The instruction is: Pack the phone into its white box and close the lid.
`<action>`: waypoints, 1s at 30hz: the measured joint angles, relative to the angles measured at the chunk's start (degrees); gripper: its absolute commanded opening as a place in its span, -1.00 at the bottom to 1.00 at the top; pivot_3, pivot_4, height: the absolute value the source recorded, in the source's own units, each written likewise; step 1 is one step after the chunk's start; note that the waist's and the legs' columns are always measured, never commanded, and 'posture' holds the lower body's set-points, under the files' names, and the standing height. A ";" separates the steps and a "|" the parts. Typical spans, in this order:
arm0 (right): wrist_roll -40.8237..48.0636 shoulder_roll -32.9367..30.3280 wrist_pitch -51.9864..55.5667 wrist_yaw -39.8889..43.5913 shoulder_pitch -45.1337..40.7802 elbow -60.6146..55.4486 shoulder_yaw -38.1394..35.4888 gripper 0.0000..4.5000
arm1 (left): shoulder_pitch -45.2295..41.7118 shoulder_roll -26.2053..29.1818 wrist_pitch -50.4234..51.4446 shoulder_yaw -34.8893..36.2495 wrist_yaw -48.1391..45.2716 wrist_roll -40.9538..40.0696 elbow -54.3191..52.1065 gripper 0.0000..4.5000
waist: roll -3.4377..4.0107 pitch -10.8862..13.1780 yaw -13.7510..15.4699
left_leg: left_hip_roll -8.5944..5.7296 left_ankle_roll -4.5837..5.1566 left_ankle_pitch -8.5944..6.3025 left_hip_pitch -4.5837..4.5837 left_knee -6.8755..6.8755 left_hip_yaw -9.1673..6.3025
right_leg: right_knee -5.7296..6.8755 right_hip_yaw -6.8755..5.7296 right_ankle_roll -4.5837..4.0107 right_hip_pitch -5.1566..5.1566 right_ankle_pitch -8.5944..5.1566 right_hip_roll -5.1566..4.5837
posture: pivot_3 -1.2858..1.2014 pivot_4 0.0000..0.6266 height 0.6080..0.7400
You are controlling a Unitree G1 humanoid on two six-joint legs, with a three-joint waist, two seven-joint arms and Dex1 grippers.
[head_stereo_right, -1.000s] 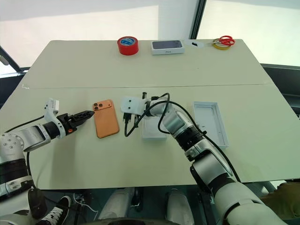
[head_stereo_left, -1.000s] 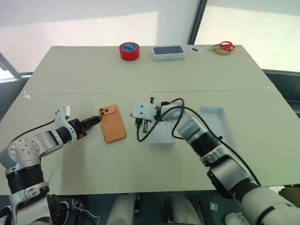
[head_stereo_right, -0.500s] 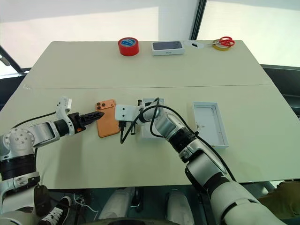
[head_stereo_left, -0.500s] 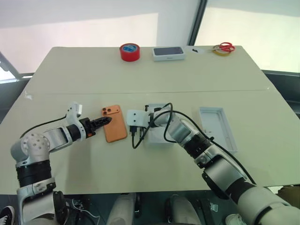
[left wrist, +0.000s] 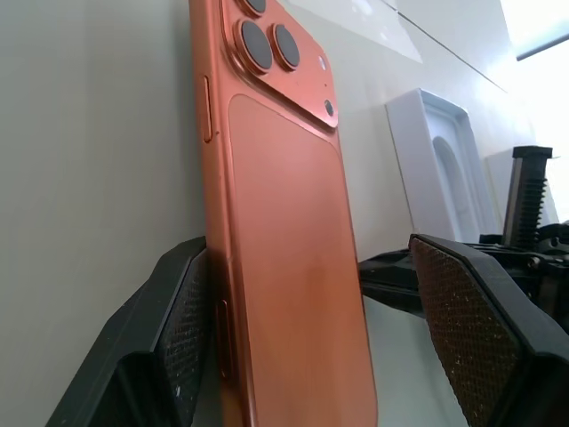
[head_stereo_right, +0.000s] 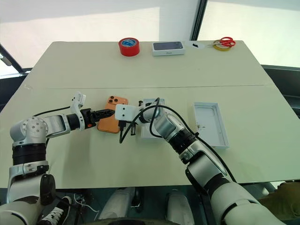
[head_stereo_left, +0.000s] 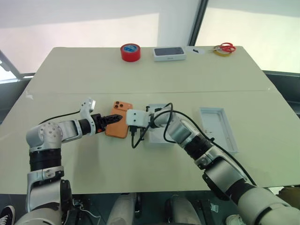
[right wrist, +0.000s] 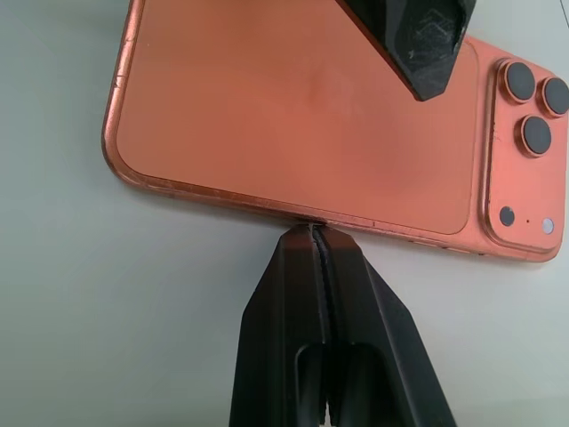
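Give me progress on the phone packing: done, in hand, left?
Done: nothing packed. In hand: left gripper open astride the phone, right gripper shut, tips at its edge; the phone lies on the table. Left: seat it in the white box, fit the lid.

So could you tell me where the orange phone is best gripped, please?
Probably across its two long edges near mid-length, coming from the robot's left. The phone lies flat, camera side up, and the open left end effector straddles it there. The shut right end effector braces the far edge.
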 measured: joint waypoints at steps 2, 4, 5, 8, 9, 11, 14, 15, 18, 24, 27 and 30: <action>-0.01 -0.04 -0.06 -0.11 0.00 0.00 0.00 -0.98 | -0.84 -0.03 0.05 -0.69 -0.62 0.49 0.89 0.56 | 0.00 0.00 0.06 | 0.00 0.00 0.00 0.00 0.00 0.00 | 0.00 0.00 0.00 0.00 0.00 0.00 | 0.03 -0.52 0.92; -0.01 -0.03 -0.11 -0.18 0.00 0.01 0.02 -0.98 | -1.51 -0.12 0.15 -1.11 -1.26 0.75 1.74 0.56 | 0.00 0.00 0.02 | 0.00 0.00 0.00 0.00 0.00 0.00 | 0.00 0.00 0.00 0.00 0.00 0.00 | 0.03 -0.52 0.92; 0.00 -0.02 -0.14 -0.19 0.00 0.01 0.03 -0.99 | -1.58 -0.27 0.15 -1.12 -1.55 0.76 1.95 0.45 | 0.00 0.00 0.00 | 0.00 0.00 0.00 0.00 0.00 0.00 | 0.00 0.00 0.00 0.00 0.00 0.00 | 0.03 -0.52 0.92; -0.01 -0.02 -0.39 -0.27 0.00 0.01 0.10 -1.00 | -1.28 -0.41 0.20 -1.19 -1.68 0.98 2.65 -0.01 | 0.00 0.00 -0.12 | 0.00 0.00 0.00 -0.01 -0.01 0.00 | 0.00 0.00 0.00 -0.02 0.00 0.00 | 0.03 -0.52 0.92; -0.01 -0.03 -0.50 -0.27 0.00 0.01 0.10 -1.00 | -0.94 -0.31 0.20 -1.22 -1.81 1.19 2.82 -0.23 | 0.00 0.00 -0.18 | 0.00 0.00 0.00 -0.01 -0.02 0.00 | 0.00 0.00 0.00 -0.03 0.00 0.00 | 0.03 -0.52 0.92; 0.00 -0.06 -0.62 -0.27 0.02 0.01 0.10 -1.00 | -0.23 0.02 0.37 -1.37 -2.74 1.14 3.13 -0.44 | -0.01 0.01 -0.25 | 0.00 0.00 0.00 -0.02 -0.06 0.00 | 0.00 0.00 0.00 -0.07 0.00 0.00 | 0.03 -0.52 0.92; -0.01 -0.06 -0.66 -0.38 0.03 0.01 0.11 -1.00 | 0.18 0.07 1.31 -1.62 -3.58 0.89 3.05 -0.44 | -0.01 0.01 -0.29 | 0.01 0.00 0.00 -0.02 -0.06 0.00 | 0.00 0.01 0.00 -0.07 0.00 -0.01 | 0.03 -0.52 0.92; -0.01 -0.06 -0.68 -0.41 0.03 0.02 0.11 -1.00 | 0.22 0.13 1.39 -1.60 -3.66 0.89 2.89 -0.44 | -0.01 0.01 -0.29 | 0.01 0.00 0.00 -0.02 -0.06 0.01 | 0.00 0.01 0.00 -0.07 0.00 -0.01 | 0.03 -0.52 0.92; -0.01 -0.02 -0.81 -0.55 0.03 0.06 0.14 -1.00 | 0.40 0.38 1.64 -1.34 -3.69 0.86 2.82 -0.56 | -0.01 0.01 -0.42 | 0.01 0.00 0.00 -0.02 -0.09 0.00 | 0.00 0.01 0.00 -0.10 0.00 -0.01 | 0.03 -0.52 0.92; 0.79 -0.22 -2.33 -0.85 0.44 0.44 -0.34 -1.00 | 0.14 -1.03 4.17 2.92 -3.11 -1.44 3.96 -0.99 | -0.04 0.00 -0.65 | 0.03 -0.02 0.01 -0.01 -0.12 0.00 | 0.00 0.02 0.00 -0.14 0.00 0.01 | 0.03 -0.52 0.92; 3.00 -0.37 -3.88 -0.95 1.54 0.19 -2.50 -1.00 | 0.57 -1.26 4.17 3.63 -2.98 -1.91 4.05 -0.99 | -0.08 0.03 -0.61 | 0.03 -0.02 0.01 -0.03 -0.14 0.01 | 0.00 0.02 0.00 -0.15 0.00 0.01 | 0.03 -0.52 0.92; 7.47 -0.78 -3.89 -0.03 2.50 -1.57 -6.64 -1.00 | 1.72 -1.36 3.09 4.01 -3.50 -2.50 3.50 -0.99 | -0.09 0.04 -0.68 | 0.05 -0.02 0.01 -0.03 -0.15 0.01 | -0.01 0.02 0.00 -0.15 0.00 0.01 | 0.03 -0.52 0.92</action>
